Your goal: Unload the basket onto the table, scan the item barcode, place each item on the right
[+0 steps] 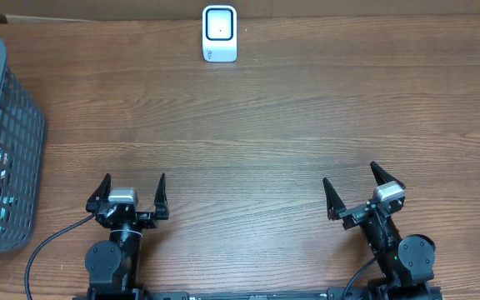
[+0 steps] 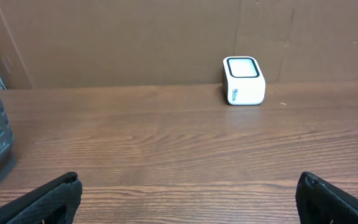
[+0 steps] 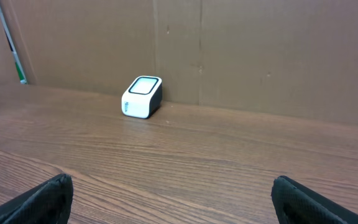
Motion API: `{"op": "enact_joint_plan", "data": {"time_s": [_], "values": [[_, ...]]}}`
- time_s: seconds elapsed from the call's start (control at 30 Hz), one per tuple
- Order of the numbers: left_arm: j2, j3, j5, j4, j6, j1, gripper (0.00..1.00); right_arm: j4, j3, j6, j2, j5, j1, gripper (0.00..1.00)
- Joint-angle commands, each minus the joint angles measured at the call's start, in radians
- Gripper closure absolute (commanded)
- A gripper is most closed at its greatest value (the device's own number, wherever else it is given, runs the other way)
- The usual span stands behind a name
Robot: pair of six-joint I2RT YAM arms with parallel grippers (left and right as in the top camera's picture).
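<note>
Left fingers (image 1: 162,196) and right fingers (image 1: 332,202), 2 pairs, spread wide (scanner (image 1: 220,33) well apart).

Nothing can be read at this moment. A small blue mark (image 2: 235,95) is seen low on the front face of the scanner (image 2: 244,76). It is caught from the right wrist view as well, but it is too small and blurred to be made out as letters or a logo. Through the mesh of the basket (image 1: 25,142), green and teal patches are glimpsed from overhead, and no print on them can be told.
</note>
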Motion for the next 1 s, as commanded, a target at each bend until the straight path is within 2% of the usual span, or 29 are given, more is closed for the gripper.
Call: {"op": "enact_joint_plan", "data": {"time_s": [0.0, 0.2, 0.83, 0.97], "values": [[-0.012, -0.005, 0.004, 0.003, -0.009, -0.007, 0.00, 0.006, -0.011, 0.004, -0.010, -0.005, 0.003, 0.00], [-0.012, -0.005, 0.001, 0.003, 0.045, -0.006, 0.00, 0.005, -0.011, 0.004, -0.010, -0.005, 0.003, 0.00], [-0.012, -0.005, 0.001, 0.012, 0.043, -0.006, 0.01, 0.005, -0.011, 0.004, -0.010, -0.005, 0.003, 0.00], [-0.012, -0.005, 0.039, 0.037, 0.016, -0.006, 0.00, 0.005, -0.011, 0.004, -0.010, -0.005, 0.003, 0.00]]}}
